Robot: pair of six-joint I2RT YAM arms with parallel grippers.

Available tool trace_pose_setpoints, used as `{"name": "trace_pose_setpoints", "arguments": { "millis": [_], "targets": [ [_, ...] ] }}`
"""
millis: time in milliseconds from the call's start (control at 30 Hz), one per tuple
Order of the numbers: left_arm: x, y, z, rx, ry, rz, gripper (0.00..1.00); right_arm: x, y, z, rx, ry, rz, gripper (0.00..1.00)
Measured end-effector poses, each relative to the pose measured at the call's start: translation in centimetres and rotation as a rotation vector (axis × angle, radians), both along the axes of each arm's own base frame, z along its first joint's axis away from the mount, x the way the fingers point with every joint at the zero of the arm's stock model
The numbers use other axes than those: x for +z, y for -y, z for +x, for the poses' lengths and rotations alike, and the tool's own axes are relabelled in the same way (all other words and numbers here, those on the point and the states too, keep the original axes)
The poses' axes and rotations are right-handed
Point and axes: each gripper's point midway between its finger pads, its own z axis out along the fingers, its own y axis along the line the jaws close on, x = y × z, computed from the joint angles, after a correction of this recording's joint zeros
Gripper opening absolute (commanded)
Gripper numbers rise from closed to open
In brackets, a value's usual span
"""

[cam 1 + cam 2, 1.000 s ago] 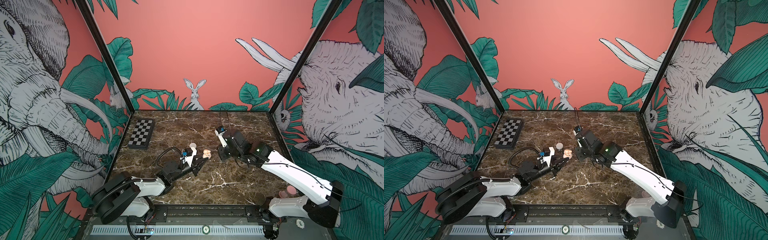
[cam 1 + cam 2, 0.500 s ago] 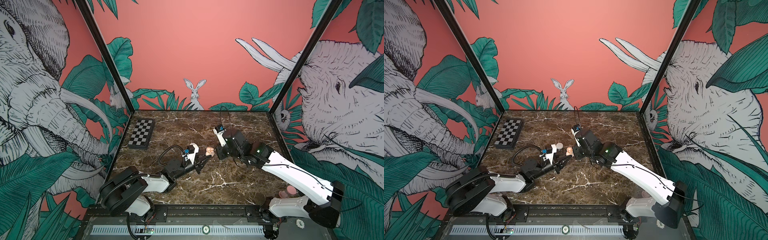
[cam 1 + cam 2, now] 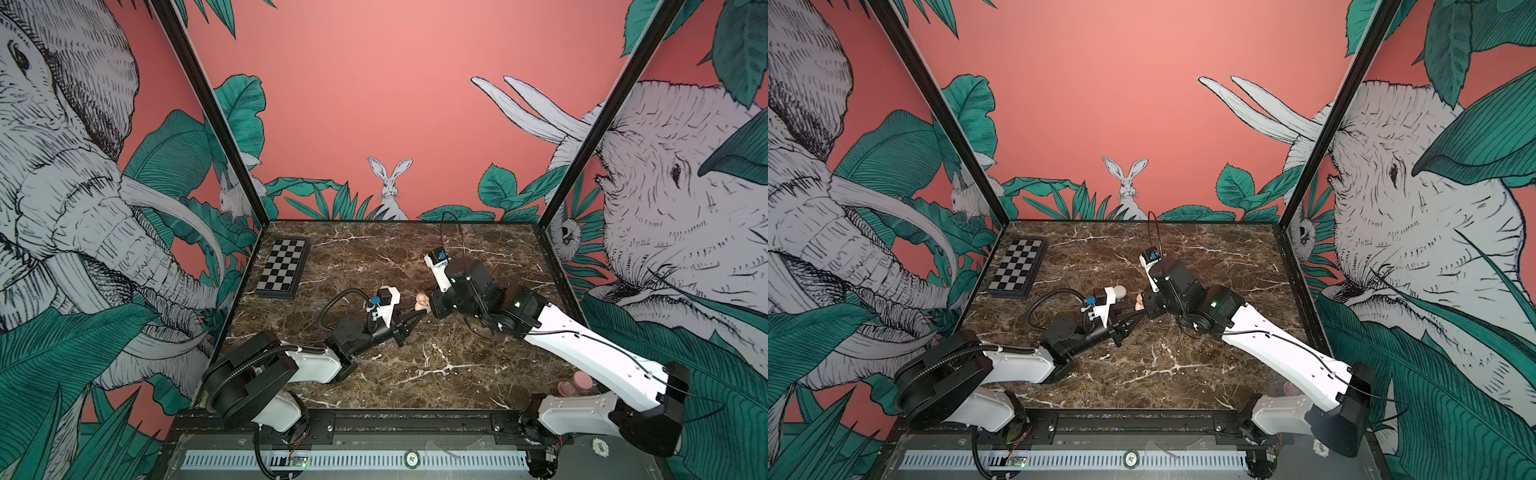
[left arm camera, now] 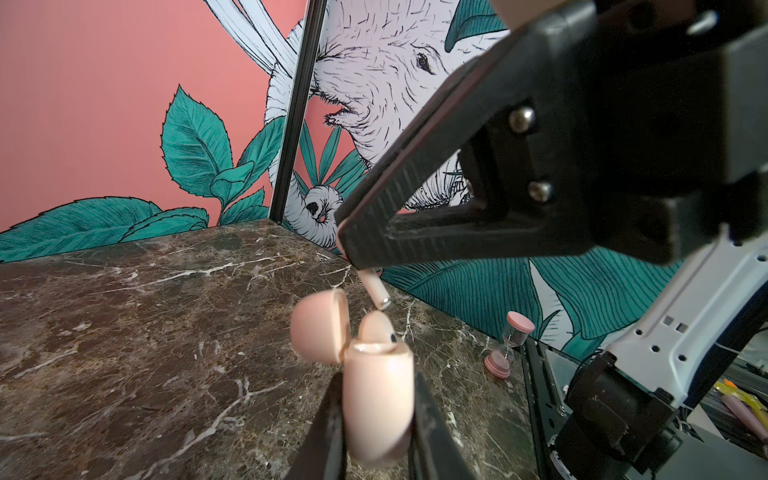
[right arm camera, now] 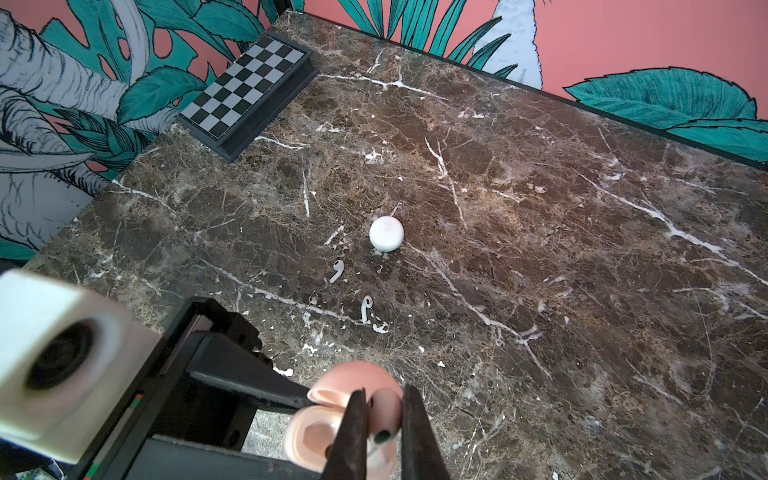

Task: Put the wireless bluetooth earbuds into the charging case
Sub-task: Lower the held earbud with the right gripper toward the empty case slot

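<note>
My left gripper [image 4: 377, 380] is shut on the pink charging case [image 4: 378, 399], held off the marble with its lid [image 4: 318, 326] open. One pink earbud [image 4: 376, 328] sits in the case with its head sticking out. My right gripper [image 5: 384, 390] is shut on another pink earbud [image 5: 384, 409]. Its stem [image 4: 376, 291] hangs just above the case opening. Both top views show the case [image 3: 422, 301] [image 3: 1139, 302] where the two grippers meet mid-table. Two white earbuds [image 5: 337, 271] [image 5: 366, 307] lie loose on the marble.
A round white case [image 5: 386, 233] [image 3: 1120, 292] stands closed just beyond the white earbuds. A chessboard [image 3: 284, 268] [image 5: 249, 87] lies at the back left. A pink hourglass [image 4: 509, 345] [image 3: 575, 384] stands by the right arm's base.
My left gripper carried the pink case right and a little farther back. The right gripper came left over it. The two grippers are now close together.
</note>
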Motion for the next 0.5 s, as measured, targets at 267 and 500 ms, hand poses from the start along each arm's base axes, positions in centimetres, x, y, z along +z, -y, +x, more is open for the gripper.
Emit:
{"name": "trace_pose_setpoints", "arguments": {
  "millis": [267,500],
  "targets": [
    [0.07,0.04,0.00,0.000,-0.011,-0.007,0.00,0.18,-0.28,-0.07,0.002,0.001,0.014,0.10],
    [0.61,0.16,0.22,0.003,-0.022,-0.025,0.00,-0.25,-0.44,-0.24,0.007,-0.003,0.012,0.10]
  ]
}}
